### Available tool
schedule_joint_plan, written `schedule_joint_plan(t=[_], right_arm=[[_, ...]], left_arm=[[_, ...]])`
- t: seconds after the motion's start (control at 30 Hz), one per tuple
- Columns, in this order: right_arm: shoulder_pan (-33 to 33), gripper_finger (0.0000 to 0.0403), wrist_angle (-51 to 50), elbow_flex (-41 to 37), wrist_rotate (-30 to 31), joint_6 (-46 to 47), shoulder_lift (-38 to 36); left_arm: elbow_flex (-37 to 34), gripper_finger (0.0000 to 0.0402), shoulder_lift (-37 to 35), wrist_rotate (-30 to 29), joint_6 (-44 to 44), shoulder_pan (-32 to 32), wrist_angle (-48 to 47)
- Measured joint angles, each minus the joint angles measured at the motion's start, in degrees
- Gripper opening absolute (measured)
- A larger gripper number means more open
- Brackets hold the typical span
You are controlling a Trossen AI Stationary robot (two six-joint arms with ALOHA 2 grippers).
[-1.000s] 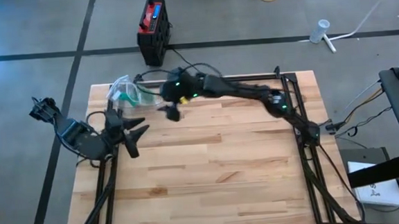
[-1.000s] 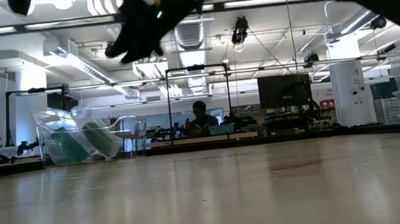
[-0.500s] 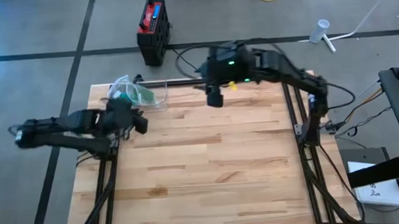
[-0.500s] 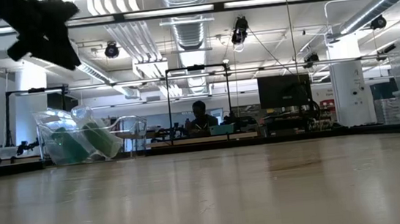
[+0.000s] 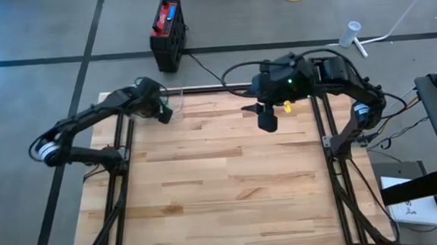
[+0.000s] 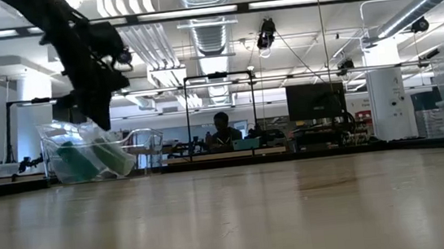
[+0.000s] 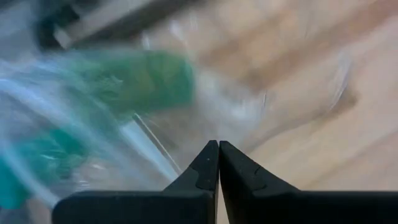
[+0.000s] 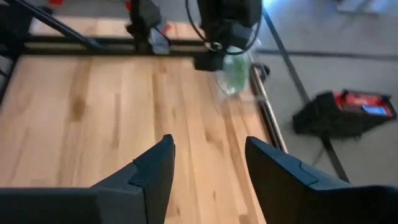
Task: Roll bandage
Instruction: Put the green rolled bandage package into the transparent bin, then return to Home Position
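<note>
hanging over the far part of the wooden table (image 5: pixel 230 182), the right gripper (image 5: pixel 266 119) sits to the right of the clear plastic bag (image 6: pixel 86 158), well apart from it, its two dark fingers (image 8: pixel 152 171) spread with only bare wood showing between them. the bag is the landmark here: it lies at the table's far left corner and holds green bandage rolls (image 7: pixel 152 81), seen through the plastic as two or so green shapes. the left gripper (image 5: pixel 162 112) is right at the bag, coming down on it from above, its fingers (image 7: pixel 205 168) pressed together tip to tip; whether a fold of the plastic is caught between them cannot be told. beyond the bag, off the table's far edge, a red and black box (image 5: pixel 168 30) stands on the grey floor. farther still, across the room behind the bag, a person (image 6: pixel 222 130) sits at a desk, with a dark monitor (image 6: pixel 315 103) to the right of them.
</note>
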Motion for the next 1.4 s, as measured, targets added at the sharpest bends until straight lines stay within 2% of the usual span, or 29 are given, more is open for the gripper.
schedule_joint_plan(t=[0.1,0.3,0.43,0.5,0.6,0.73,0.93,1.1,1.23,1.4], right_arm=[[1.54,0.0183,-2.74,-0.02,2.4,1.86,0.14],[3.15,0.0177,-5.97,-0.02,3.43,2.55,1.42],[3.45,0.0173,-8.46,-0.04,3.81,2.23,2.41],[3.52,0.0171,-9.81,-0.06,6.93,1.94,2.42],[3.59,0.0168,-11.54,-0.09,11.43,1.96,2.31],[3.87,0.0167,-11.74,-0.19,11.16,2.0,2.1],[4.79,0.0165,-11.9,-0.83,11.3,1.01,2.07],[5.59,0.0153,-8.6,-4.86,11.18,-0.62,-1.32],[6.72,0.0141,0.62,-17.68,10.41,-1.64,-9.42],[7.77,0.0124,19.46,-40.96,8.51,-2.51,-22.29]], left_arm=[[2.97,0.0001,5.54,-1.16,1.54,-0.29,-8.27],[13.04,0.0,12.3,-16.61,0.75,-1.09,-25.57],[18.86,0.0,14.4,-22.52,-0.61,-0.9,-34.45],[21.27,0.0,14.8,-25.62,-1.38,-0.95,-37.3],[22.79,0.0,14.46,-24.72,-1.78,-0.94,-38.51],[22.2,0.0001,12.18,-20.72,-1.66,-1.16,-34.35],[17.48,0.0,9.16,-18.81,-0.2,-1.7,-27.36],[9.81,0.0,-0.84,-8.59,1.42,-6.72,-10.34],[-1.45,0.0,-13.2,-2.94,2.83,-14.61,6.24],[-14.7,0.0,-26.92,-1.05,2.0,-24.7,21.73]])
